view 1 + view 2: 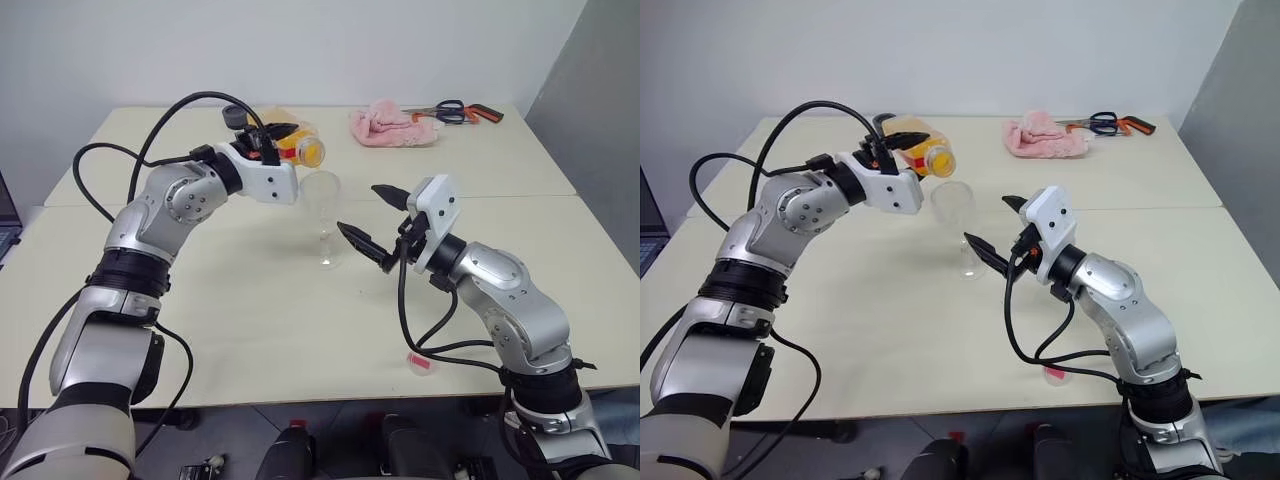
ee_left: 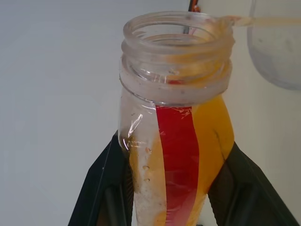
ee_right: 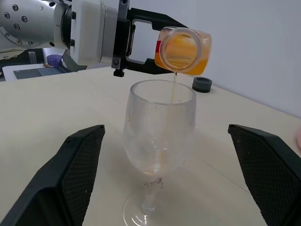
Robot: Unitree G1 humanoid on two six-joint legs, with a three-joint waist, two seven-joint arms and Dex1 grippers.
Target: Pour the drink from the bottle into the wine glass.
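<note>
I have the left gripper (image 3: 141, 44) clamped on the small clear plastic bottle (image 1: 298, 148), one black finger (image 2: 106, 188) pressed to each side of its body. The bottle has a red vertical label strip and a wide, uncapped neck, and it lies tipped on its side above the table, its mouth directly over the rim of the clear stemmed wine glass (image 3: 158, 136). The translucent orange-yellow drink (image 2: 214, 136) fills much of the bottle, and in the right wrist view I see a thin stream of it falling from the bottle's lip into the bowl of the glass.

The glass stands upright on its round foot on the cream-coloured table (image 1: 250, 330), near the middle, in front of the seam where two tabletops meet. Its bowl looks close to empty, with only a faint tint low down.

My right gripper (image 1: 368, 222) is level and spread wide, holding nothing. Its two black fingertips (image 3: 80, 165) stand to the right of the glass and apart from it.

At the far edge of the table lie a crumpled pink cloth (image 1: 390, 126) and, just beside it, scissors with dark and orange handles (image 1: 455, 111). A small dark round cap (image 3: 201, 84) sits on the table behind the glass. A small pink object (image 1: 421, 362) lies near the table's front edge, by the right arm.
</note>
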